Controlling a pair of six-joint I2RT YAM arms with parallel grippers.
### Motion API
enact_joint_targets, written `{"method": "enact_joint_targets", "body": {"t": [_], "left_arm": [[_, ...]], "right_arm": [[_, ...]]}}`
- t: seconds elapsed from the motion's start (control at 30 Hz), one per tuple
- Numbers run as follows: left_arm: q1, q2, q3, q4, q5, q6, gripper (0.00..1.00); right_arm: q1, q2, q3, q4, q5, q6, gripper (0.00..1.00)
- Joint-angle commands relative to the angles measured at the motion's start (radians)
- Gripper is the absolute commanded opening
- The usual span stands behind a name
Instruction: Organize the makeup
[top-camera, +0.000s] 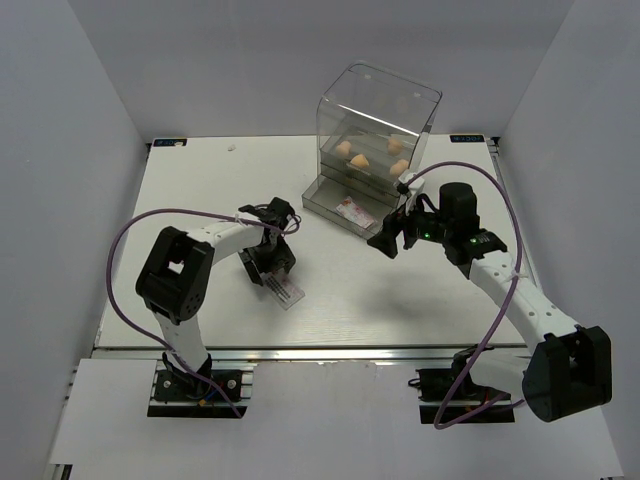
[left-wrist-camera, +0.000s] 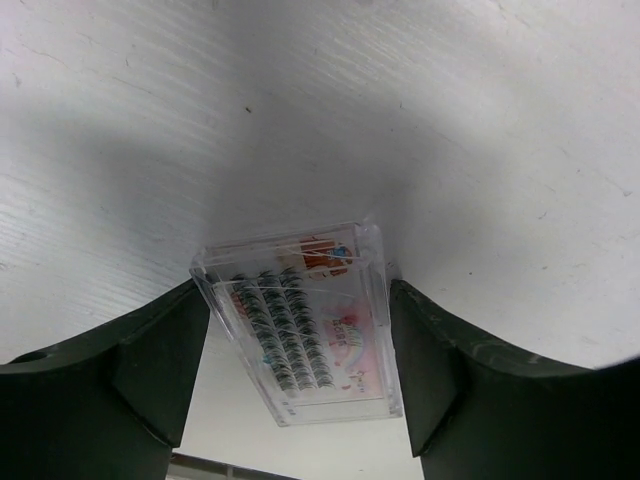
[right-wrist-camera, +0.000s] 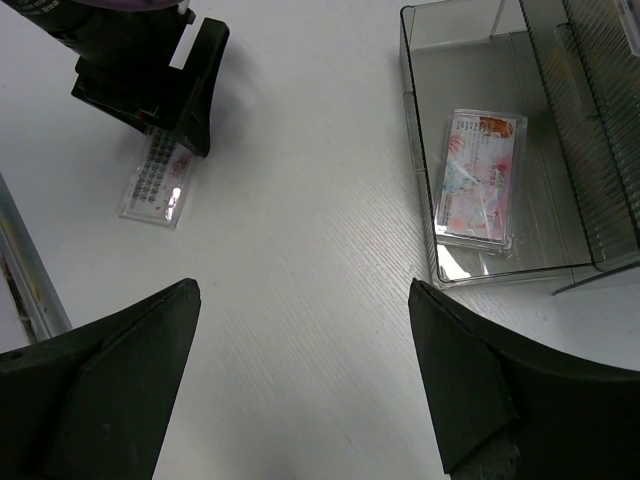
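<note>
Left hand (top-camera: 272, 268) is closing on a flat packet (left-wrist-camera: 305, 325) lying on the desk (top-camera: 350, 300), near left. Right hand (top-camera: 395, 238) is hovering, fingers (right-wrist-camera: 120, 360) apart, beside a clear tray (right-wrist-camera: 420, 160) holding a second packet (right-wrist-camera: 480, 178).

Packet (left-wrist-camera: 310, 320) print blurred, unreadable; no legible text anywhere.

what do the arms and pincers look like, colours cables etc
The left arm and right arm have white links with chunky black joint housings. A looping purple cable trails each. The left pincer and right pincer have matte black, wedge-shaped fingers.
</note>
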Motion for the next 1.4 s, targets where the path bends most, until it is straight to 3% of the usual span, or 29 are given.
{"method": "enact_joint_targets", "body": {"t": [0.0,0.27,0.43,0.57,0.63,0.7,0.73,0.77,0.8,0.93,1.17,1.37], "left_arm": [[-0.015,0.017,-0.006,-0.04,-0.035,0.007,0.78],[-0.014,-0.084,0.02,0.024,0.031,0.005,0.28],[-0.015,-0.164,0.022,0.205,0.216,-0.028,0.13],[-0.014,-0.156,0.055,0.334,0.307,-0.07,0.11],[-0.011,-0.135,0.101,0.393,0.348,-0.087,0.09],[-0.009,-0.089,0.143,0.424,0.37,-0.091,0.09],[-0.008,-0.07,0.19,0.45,0.393,-0.096,0.08],[-0.006,-0.051,0.218,0.46,0.405,-0.099,0.07],[-0.004,-0.008,0.245,0.467,0.416,-0.101,0.06],[0.003,0.106,0.408,0.454,0.442,-0.104,0.06],[0.02,0.241,0.601,0.395,0.41,-0.125,0.07],[0.037,0.292,0.629,0.431,0.387,-0.169,0.23]], "right_arm": [[-0.008,-0.025,-0.01,0.042,-0.018,0.013,0.89],[-0.022,-0.033,0.001,0.033,-0.02,0.012,0.89],[-0.049,-0.042,0.024,0.024,-0.018,0.013,0.89],[-0.072,-0.056,0.033,0.019,-0.011,0.019,0.85],[-0.088,-0.068,0.03,0.021,-0.011,0.028,0.78],[-0.099,-0.078,0.028,0.021,-0.009,0.033,0.67],[-0.103,-0.087,0.025,0.019,-0.006,0.038,0.54],[-0.106,-0.091,0.024,0.019,-0.003,0.038,0.48],[-0.108,-0.096,0.021,0.019,0.003,0.038,0.33],[-0.112,-0.125,0.009,0.021,0.023,0.036,0.14],[-0.125,-0.144,-0.01,0.016,0.029,0.036,0.14],[-0.129,-0.144,-0.019,0.019,0.026,0.039,0.14]]}}
